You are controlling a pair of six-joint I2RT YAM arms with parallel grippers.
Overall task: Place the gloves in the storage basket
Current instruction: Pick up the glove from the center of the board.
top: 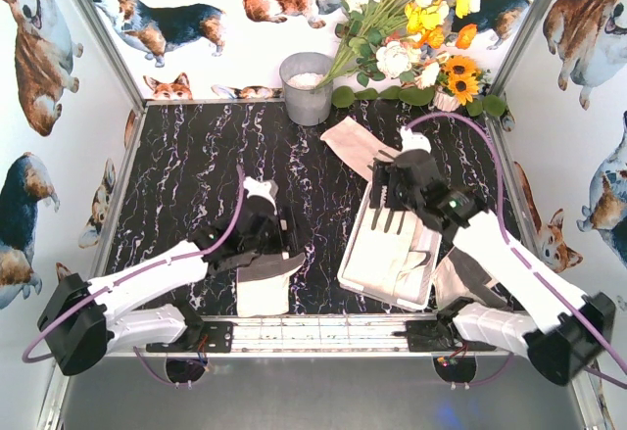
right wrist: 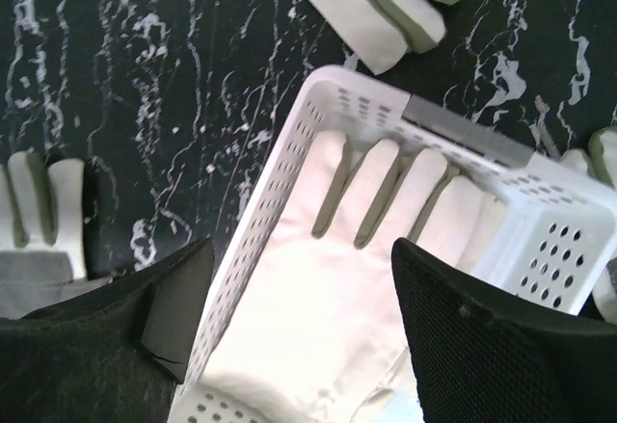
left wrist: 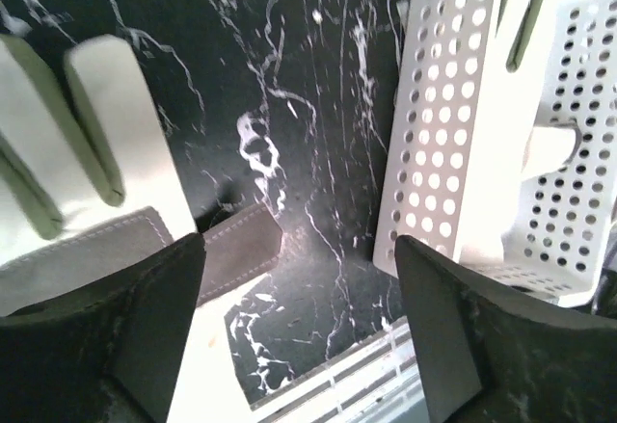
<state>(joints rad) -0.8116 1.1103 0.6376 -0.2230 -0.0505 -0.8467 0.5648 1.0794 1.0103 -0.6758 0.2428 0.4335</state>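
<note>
The white perforated storage basket (top: 349, 259) lies right of centre, with a cream-white glove (top: 392, 259) flat inside it. My right gripper (top: 389, 219) hangs open and empty over the basket's far end; in the right wrist view (right wrist: 299, 317) the glove (right wrist: 328, 298) lies between its fingers, inside the basket (right wrist: 289, 144). My left gripper (top: 277, 254) is open and empty over a glove (top: 265, 293) at the near edge, which shows its grey palm patch (left wrist: 231, 250) in the left wrist view. Another glove (top: 353, 144) lies at the far middle. One more (top: 460, 278) lies right of the basket.
A grey metal bucket (top: 307, 87) stands at the back centre, with artificial flowers (top: 421, 19) to its right. Corgi-printed walls close off the left, back and right. The basket's wall (left wrist: 453, 105) is close on the right of my left gripper (left wrist: 299, 327).
</note>
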